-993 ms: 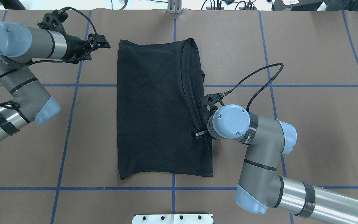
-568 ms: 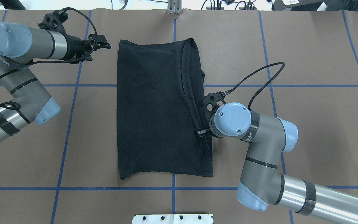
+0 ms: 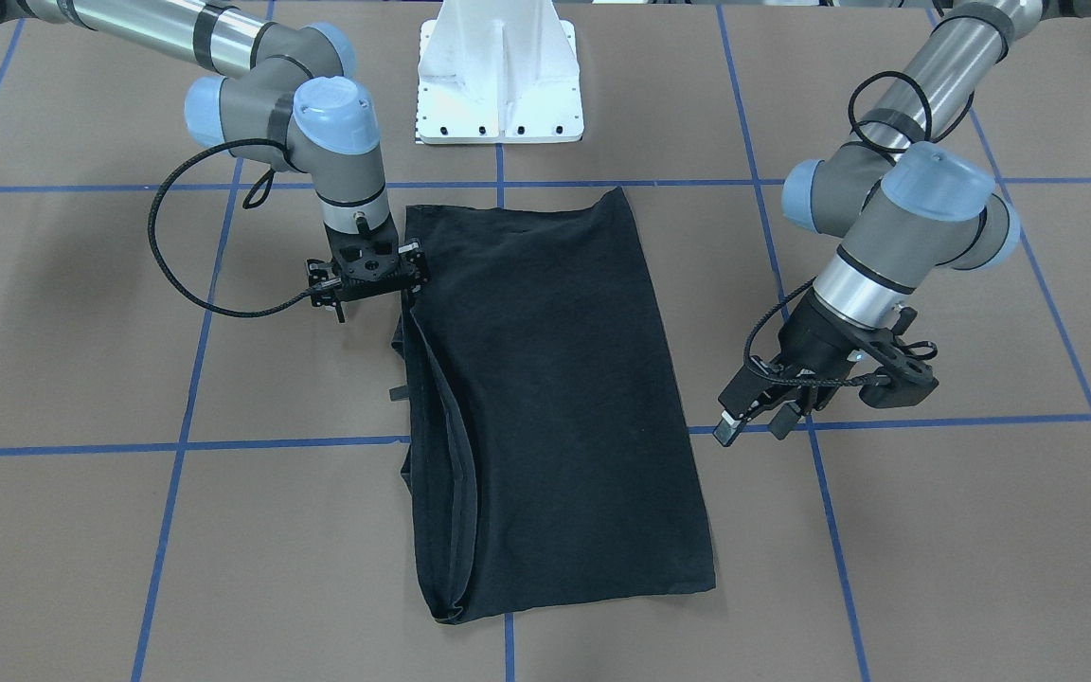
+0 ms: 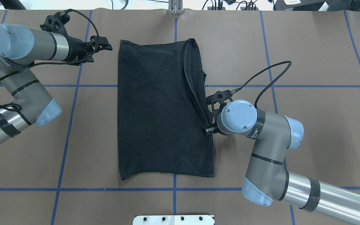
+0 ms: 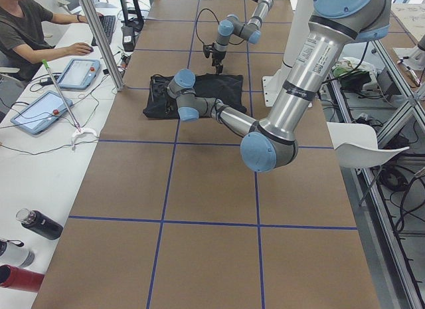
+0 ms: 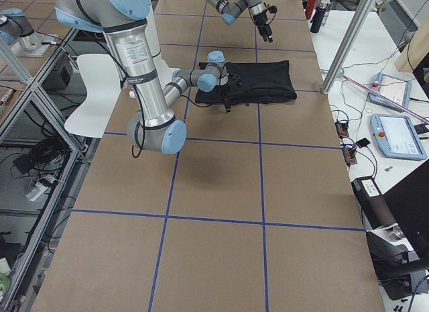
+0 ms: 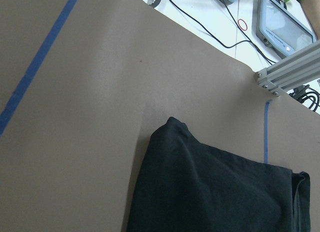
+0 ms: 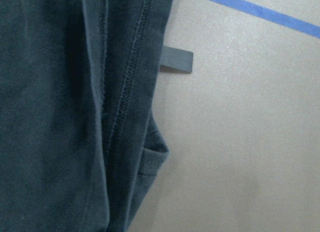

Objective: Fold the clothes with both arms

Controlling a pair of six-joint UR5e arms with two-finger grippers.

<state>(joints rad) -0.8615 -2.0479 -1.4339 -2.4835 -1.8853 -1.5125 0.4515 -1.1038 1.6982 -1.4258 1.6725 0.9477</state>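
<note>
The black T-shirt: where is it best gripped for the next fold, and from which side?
Probably its layered edge on the robot's right, approached from that side: the T-shirt lies flat, and there the loose hems offer a lip to pinch.

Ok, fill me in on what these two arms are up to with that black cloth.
A two-armed robot is folding a black soft-fabric T-shirt, which lies as a long folded rectangle on the brown table with blue tape lines. The right pincer is low at the shirt's layered side edge; it is open and does not grip the fabric. The left pincer is open, off the shirt beside its opposite side, holding nothing.
</note>
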